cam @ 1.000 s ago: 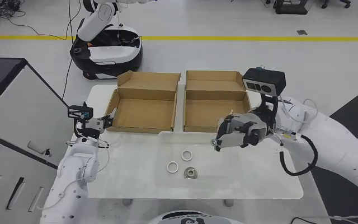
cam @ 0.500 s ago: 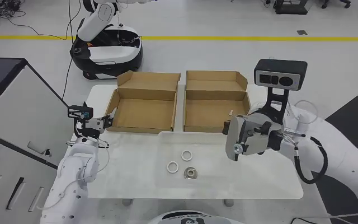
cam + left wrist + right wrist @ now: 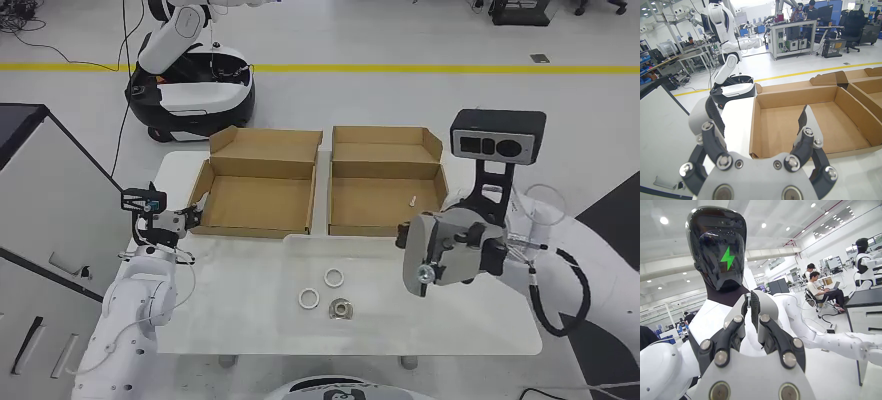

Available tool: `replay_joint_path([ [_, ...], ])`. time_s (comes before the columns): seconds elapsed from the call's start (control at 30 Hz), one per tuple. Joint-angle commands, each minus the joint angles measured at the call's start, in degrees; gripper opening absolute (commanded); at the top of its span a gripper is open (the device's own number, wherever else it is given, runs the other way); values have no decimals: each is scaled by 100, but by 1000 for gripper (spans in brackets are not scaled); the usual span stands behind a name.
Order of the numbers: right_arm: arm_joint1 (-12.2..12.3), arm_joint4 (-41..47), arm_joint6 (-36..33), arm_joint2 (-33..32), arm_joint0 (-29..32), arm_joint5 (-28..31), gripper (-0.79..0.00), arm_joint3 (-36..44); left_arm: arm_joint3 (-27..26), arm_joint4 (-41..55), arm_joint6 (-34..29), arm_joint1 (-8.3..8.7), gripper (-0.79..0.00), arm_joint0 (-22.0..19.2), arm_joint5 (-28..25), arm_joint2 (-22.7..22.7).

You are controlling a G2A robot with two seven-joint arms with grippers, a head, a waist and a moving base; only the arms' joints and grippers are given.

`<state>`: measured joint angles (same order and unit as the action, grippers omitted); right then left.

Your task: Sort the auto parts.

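Two white rings (image 3: 334, 277) (image 3: 310, 297) and a small metal part (image 3: 341, 309) lie on the white table (image 3: 250, 320), in front of two open cardboard boxes. The left box (image 3: 258, 200) (image 3: 810, 121) holds nothing. A small white part (image 3: 413, 200) rests in the right box (image 3: 380, 205). My right gripper (image 3: 424, 270) (image 3: 749, 298) hangs above the table's right side, turned up toward the robot's head, shut on a small threaded metal bolt (image 3: 748, 300). Above the table's left end, beside the left box, my left gripper (image 3: 190, 215) (image 3: 757, 106) is open with nothing in it.
Another white robot (image 3: 190, 80) (image 3: 725, 62) stands on the floor behind the table. A grey cabinet (image 3: 40, 200) sits just left of my left arm. Both boxes (image 3: 866, 85) stand side by side along the table's far edge.
My right arm has swung right, away from in front of the right box, and turned its gripper upward. The small white part in that box is now uncovered. The left arm has kept still.
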<state>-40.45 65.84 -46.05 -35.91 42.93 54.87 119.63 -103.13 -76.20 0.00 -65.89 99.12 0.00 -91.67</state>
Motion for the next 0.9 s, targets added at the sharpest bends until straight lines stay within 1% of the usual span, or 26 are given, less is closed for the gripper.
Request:
replay_joint_path([
  [0.0,-17,166,-54,-58,129,36,-785,78,0,0,0,0,0,0,0,0],
  [0.1,-57,569,-210,-141,337,123,-785,201,0,0,0,0,0,0,0,0],
  [0.2,-113,918,-257,-268,502,80,-785,314,0,0,0,0,0,0,0,0],
  [0.4,-266,1281,-457,-587,780,-120,-785,384,0,0,0,0,0,0,0,0],
  [0.7,-453,1009,-792,-1078,1164,-455,-785,124,0,0,0,0,0,0,0,0],
  [0.8,-459,510,-868,-1247,1254,-690,-785,-132,0,0,0,0,0,0,0,0],
  [0.87,-471,316,-741,-1330,1344,-812,-785,-108,0,0,0,0,0,0,0,0],
])
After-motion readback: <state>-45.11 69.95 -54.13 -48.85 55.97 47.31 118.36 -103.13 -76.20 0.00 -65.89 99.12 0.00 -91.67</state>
